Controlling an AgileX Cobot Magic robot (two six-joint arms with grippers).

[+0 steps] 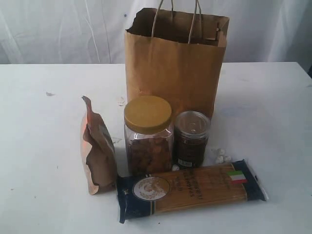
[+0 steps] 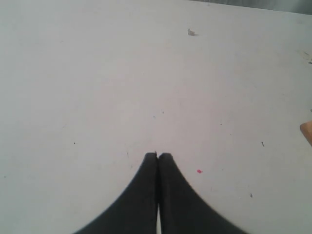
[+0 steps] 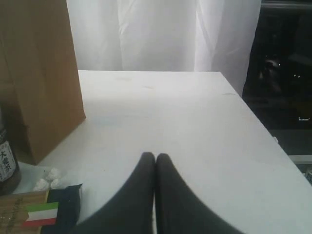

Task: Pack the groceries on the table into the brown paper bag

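The brown paper bag (image 1: 174, 66) stands upright at the back of the white table (image 1: 44, 146), mouth open, cord handles up. In front of it stand the gold-lidded clear jar (image 1: 148, 135) and the smaller dark jar (image 1: 191, 139). The coppery pouch (image 1: 97, 148) stands left of them. The navy-ended spaghetti pack (image 1: 190, 189) lies flat in front. The yellow bottle and small carton are out of view. My left gripper (image 2: 158, 155) is shut and empty over bare tabletop. My right gripper (image 3: 155, 156) is shut and empty, with the bag (image 3: 36, 73), dark jar (image 3: 6, 163) and spaghetti pack end (image 3: 46, 210) off to one side.
Tiny white pellets (image 1: 222, 156) lie beside the dark jar, also seen as white pellets (image 3: 46, 179) in the right wrist view. A white curtain (image 3: 161, 34) hangs behind the table; the table edge (image 3: 263, 126) drops off toward a dark area. Neither arm shows in the exterior view.
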